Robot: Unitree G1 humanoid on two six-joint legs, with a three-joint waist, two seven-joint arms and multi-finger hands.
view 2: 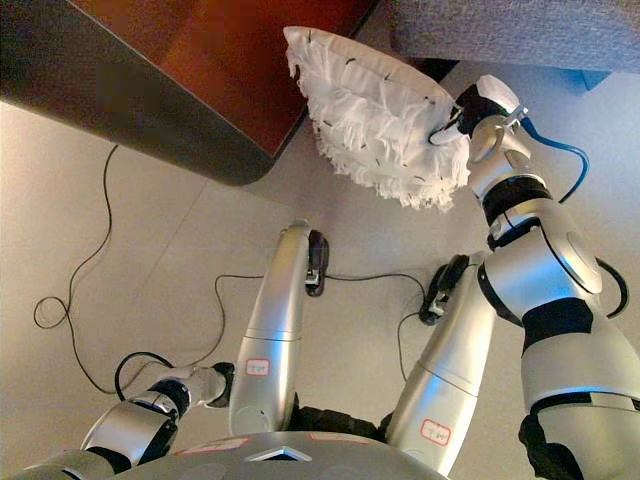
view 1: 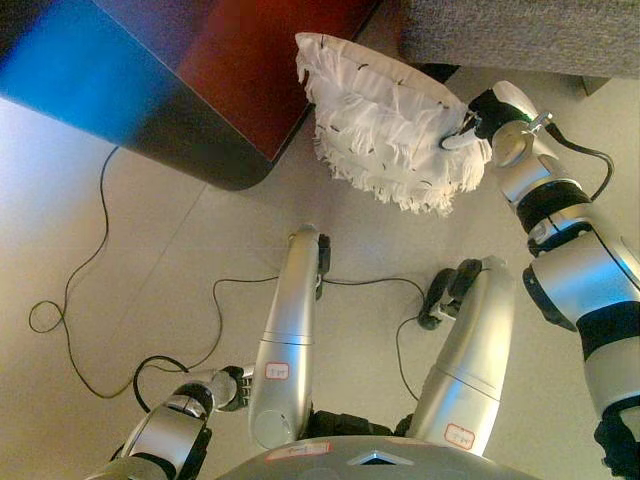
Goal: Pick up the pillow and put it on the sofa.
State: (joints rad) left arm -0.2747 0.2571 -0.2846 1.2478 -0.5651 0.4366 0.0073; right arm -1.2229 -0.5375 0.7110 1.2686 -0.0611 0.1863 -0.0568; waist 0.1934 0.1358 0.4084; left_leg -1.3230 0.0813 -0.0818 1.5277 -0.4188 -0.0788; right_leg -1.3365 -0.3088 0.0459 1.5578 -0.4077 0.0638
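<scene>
Nearest you, low on the left, the left robot hand [view 1: 232,387] hangs idle, fingers spread, holding nothing. Far right, your right robot hand [view 1: 478,120] pinches the white fringed pillow [view 1: 385,125], lifted off the floor [view 1: 120,250]. You're mid-carry: next, swing it farther onto the grey sofa [view 1: 520,35].

A living room: grey sofa [view 1: 520,35], dark wooden table [view 1: 200,80], pale floor [view 1: 120,260].

The pillow [view 1: 385,125] is white and shaggy, fringed with ragged tufts flecked with small dark marks. It hangs tilted above the floor, just below the grey sofa [view 1: 520,35], one end apparently near the sofa's front edge, though whether they touch is unclear.
</scene>
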